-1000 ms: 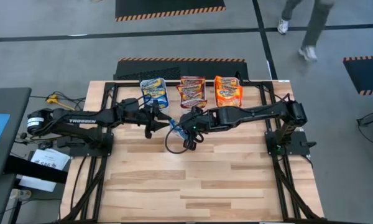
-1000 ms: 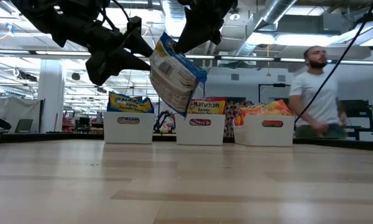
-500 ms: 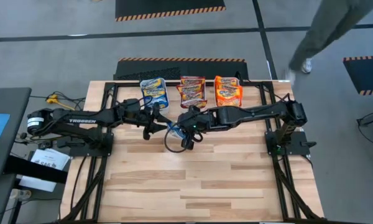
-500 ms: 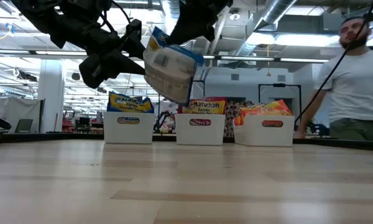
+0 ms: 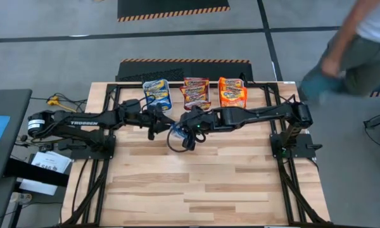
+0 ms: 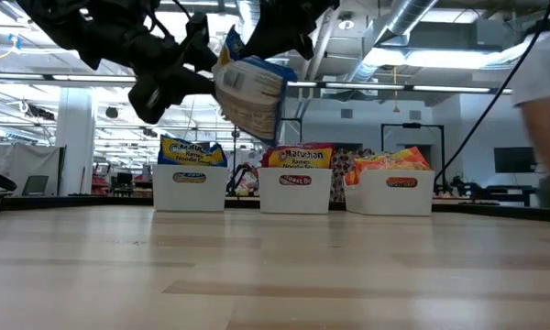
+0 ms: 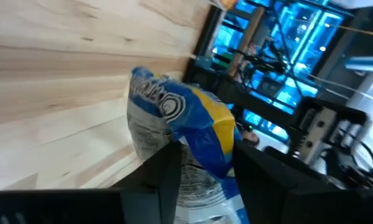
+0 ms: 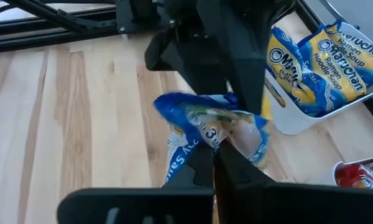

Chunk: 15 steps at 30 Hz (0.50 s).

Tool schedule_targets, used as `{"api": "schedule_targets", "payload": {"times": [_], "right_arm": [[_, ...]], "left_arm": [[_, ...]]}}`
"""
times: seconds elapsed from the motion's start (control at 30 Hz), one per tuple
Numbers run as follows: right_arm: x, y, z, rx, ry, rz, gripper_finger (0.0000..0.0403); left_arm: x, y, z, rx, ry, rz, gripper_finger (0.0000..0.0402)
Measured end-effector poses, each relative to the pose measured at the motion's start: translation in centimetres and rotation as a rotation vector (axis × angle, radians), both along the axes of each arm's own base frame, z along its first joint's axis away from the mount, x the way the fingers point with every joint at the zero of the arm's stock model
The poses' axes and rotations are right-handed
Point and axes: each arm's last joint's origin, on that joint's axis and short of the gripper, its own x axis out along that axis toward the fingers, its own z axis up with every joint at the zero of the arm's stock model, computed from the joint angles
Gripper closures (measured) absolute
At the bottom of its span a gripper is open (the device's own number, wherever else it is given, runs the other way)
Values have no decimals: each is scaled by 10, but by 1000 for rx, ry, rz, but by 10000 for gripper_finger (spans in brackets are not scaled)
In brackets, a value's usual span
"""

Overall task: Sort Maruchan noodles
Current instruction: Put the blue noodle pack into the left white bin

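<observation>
Above mid-table, right gripper (image 8: 214,163) jaws clamped on blue packet (image 8: 205,127), left gripper (image 7: 202,180) jaws straddling it.

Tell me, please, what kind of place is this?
Probably a robotics lab or workshop in an industrial hall: exposed ceiling ducts, hazard-striped floor mats, and a wooden table with arms mounted on a metal frame.

One blue Maruchan packet (image 6: 249,94) in the air above table, crumpled, tilted. Remaining packets (image 5: 196,92) stand sorted in three bins: blue, maroon, orange.
</observation>
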Motion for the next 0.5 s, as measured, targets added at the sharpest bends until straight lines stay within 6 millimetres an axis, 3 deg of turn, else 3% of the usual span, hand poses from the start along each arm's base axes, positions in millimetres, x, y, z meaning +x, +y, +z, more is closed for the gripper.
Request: {"api": "schedule_targets", "payload": {"times": [0.4, 0.5], "right_arm": [[-1, -2, -1, 40, 10, -35, 397], [-2, -3, -2, 49, 18, -45, 397]], "left_arm": [[0, -1, 2, 93, -16, -57, 385], [0, -1, 2, 127, -18, -75, 397]]}}
